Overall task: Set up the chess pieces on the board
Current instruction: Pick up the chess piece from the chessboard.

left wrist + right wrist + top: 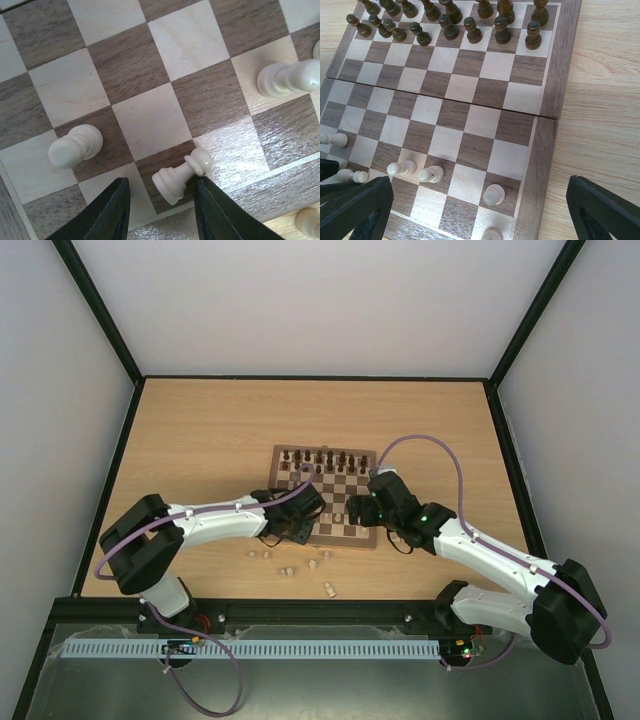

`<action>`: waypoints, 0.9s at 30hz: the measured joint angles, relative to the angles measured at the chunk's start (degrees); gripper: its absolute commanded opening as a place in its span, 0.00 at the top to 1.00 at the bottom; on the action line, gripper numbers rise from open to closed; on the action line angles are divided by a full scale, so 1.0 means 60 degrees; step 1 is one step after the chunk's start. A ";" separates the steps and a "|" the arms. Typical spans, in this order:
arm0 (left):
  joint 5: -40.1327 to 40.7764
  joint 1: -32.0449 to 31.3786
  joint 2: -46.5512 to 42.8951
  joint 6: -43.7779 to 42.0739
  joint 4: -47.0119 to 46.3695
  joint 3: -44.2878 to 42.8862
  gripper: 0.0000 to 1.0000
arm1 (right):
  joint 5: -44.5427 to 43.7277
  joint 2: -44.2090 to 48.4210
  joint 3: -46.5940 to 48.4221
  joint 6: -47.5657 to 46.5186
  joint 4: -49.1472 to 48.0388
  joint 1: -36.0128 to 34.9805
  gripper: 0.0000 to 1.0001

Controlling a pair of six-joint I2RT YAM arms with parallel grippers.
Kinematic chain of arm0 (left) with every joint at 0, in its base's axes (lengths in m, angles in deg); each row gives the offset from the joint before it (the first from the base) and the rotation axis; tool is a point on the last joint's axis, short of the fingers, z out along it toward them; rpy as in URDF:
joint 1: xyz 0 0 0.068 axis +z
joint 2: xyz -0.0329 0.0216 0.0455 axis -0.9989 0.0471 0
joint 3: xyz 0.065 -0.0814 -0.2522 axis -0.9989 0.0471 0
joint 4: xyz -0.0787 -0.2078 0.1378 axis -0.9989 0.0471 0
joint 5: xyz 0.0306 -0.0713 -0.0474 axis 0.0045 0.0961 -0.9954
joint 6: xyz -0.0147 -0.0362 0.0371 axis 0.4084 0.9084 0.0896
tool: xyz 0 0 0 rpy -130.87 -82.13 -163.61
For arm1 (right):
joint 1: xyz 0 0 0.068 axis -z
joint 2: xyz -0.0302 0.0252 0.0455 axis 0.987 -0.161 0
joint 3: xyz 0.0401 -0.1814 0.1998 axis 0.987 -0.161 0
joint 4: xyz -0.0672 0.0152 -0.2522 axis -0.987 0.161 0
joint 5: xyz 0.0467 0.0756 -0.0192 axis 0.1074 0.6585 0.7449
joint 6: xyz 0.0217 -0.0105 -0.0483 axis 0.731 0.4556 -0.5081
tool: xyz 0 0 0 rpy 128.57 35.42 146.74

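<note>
The board (345,483) lies mid-table, with dark pieces (325,458) standing along its far rows; they also show in the right wrist view (472,30). My left gripper (308,512) is open over the board's near left corner. In the left wrist view its fingers (107,215) straddle a pale pawn (182,174) that is tipped over on a dark square, its head touching the right finger. My right gripper (362,508) is open wide and empty above the board's near right part (470,115), over a pale pawn (494,194).
Several pale pieces lie loose on the table near the board's front edge (288,570), (330,589). Other pale pieces stand on the near rows (430,174), (75,146), (290,78). Black frame posts edge the table.
</note>
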 measured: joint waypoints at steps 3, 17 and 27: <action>-0.0011 0.0000 0.0087 -0.0004 -0.0022 -0.0095 0.62 | 0.0000 0.0000 0.0000 0.0000 0.0000 -0.0004 0.04; -0.0204 -0.0087 0.0117 -0.0138 -0.0135 -0.0120 0.67 | 0.0004 -0.0029 0.0000 0.0000 -0.0004 -0.0004 0.04; -0.0266 -0.0098 0.0157 -0.0178 -0.0277 -0.0120 0.71 | 0.0004 -0.0051 0.0000 0.0000 -0.0007 -0.0004 0.04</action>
